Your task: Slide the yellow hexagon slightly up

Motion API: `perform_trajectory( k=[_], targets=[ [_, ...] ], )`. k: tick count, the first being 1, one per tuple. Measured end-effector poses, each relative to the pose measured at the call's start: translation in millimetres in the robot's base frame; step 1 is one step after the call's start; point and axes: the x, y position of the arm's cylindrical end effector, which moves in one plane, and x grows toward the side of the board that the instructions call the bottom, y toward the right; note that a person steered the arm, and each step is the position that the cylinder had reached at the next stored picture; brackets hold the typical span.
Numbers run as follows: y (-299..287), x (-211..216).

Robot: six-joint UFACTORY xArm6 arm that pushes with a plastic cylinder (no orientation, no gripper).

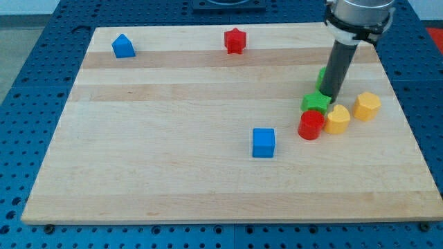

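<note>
Blue comes first at the view's left: a house-shaped blue block (123,46) near the wooden board's (173,180) top edge, then a red star (235,41), then a blue cube (264,142) mid-board. Further right sit a red cylinder (311,125), green star (316,103) and yellow heart-like block (338,119), bunched and touching. My tip (327,95), a bare rod with no fingers to open or close, is low, just behind the green star's right side, partly hiding another green block (322,76). The yellow hexagon (367,106) sits rightmost; I judge I must get below it.
</note>
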Motion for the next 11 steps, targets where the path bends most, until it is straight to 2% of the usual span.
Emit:
perform_trajectory(
  k=[4, 5, 8, 9, 11],
  targets=[
    [68.2, -21.6],
    [96.7, -13.7],
    [98.9, 132.5],
    [86.6, 131.1],
    [50.4, 77.8]
  ],
)
